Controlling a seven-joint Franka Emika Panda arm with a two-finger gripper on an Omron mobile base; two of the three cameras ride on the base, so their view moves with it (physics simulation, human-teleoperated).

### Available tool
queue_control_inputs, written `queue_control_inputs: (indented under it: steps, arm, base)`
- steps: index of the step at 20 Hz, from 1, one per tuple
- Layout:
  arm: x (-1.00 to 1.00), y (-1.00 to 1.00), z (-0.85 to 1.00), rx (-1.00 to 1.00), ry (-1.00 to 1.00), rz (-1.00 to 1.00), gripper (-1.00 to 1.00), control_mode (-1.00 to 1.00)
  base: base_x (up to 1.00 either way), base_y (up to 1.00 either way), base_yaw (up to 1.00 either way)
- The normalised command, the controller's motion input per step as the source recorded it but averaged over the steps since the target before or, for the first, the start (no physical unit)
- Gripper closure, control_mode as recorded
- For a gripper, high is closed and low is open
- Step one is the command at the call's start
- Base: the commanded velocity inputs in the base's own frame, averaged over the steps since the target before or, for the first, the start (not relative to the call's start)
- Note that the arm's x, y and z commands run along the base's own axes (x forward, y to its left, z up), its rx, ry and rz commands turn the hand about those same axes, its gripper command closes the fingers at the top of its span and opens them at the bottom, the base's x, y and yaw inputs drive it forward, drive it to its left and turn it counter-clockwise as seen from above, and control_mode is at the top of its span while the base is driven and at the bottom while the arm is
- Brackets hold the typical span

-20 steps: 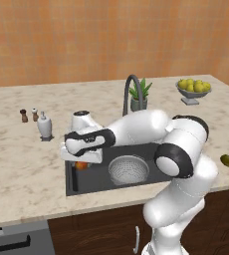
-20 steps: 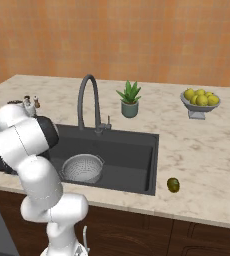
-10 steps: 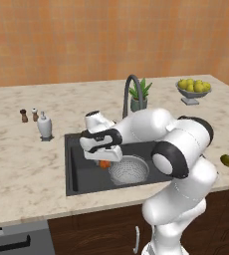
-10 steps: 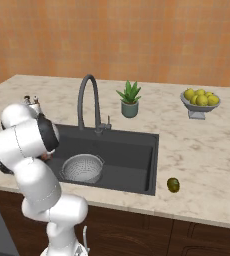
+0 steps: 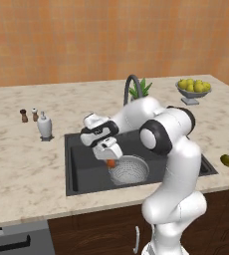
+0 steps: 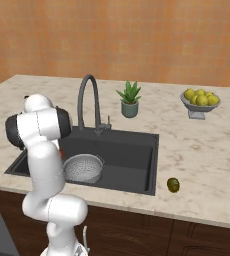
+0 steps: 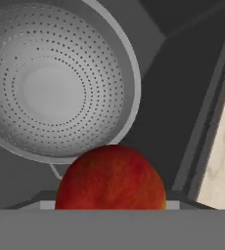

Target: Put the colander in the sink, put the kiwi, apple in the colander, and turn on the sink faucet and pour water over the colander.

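Note:
The red apple (image 5: 110, 163) is held in my gripper (image 5: 109, 157), which is shut on it just above the left rim of the colander (image 5: 130, 169). In the hand view my fingertips show on both sides of the apple (image 7: 110, 178), and the pierced colander (image 7: 56, 88) lies empty just beyond it. The colander (image 6: 82, 167) rests on the floor of the dark sink (image 6: 129, 152), left of its middle. The kiwi (image 5: 227, 160) lies on the counter right of the sink (image 5: 84, 172). The gooseneck faucet (image 6: 87, 97) stands behind the basin; no water runs.
A dish of lemons (image 6: 201, 97) and a potted plant (image 6: 129, 100) stand at the back right. A soap dispenser (image 5: 45, 125) and two shakers (image 5: 29, 115) are left of the sink. My arm (image 5: 156, 124) arches over the basin.
My gripper has carried the apple from the sink's left edge to the right, up to the colander's rim. The colander and kiwi have not moved.

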Motion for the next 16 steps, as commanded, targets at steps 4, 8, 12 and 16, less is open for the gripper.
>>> queue_control_inputs:
  steps: [4, 8, 12, 16]
  arm:
    - [0.06, -0.44, -0.25, -0.21, 0.05, -0.05, 1.0, -1.0]
    - [0.09, -0.38, -0.4, -0.1, 0.0, 0.0, 1.0, -1.0]
    - [0.09, -0.36, -0.37, 0.0, 0.0, 0.0, 1.0, -1.0]
    - [0.07, -0.32, -0.35, 0.08, 0.0, 0.08, 1.0, -1.0]
  base:
    - [0.0, 0.0, 0.0]
    - [0.0, 0.0, 0.0]
    - [0.0, 0.0, 0.0]
    - [0.0, 0.0, 0.0]
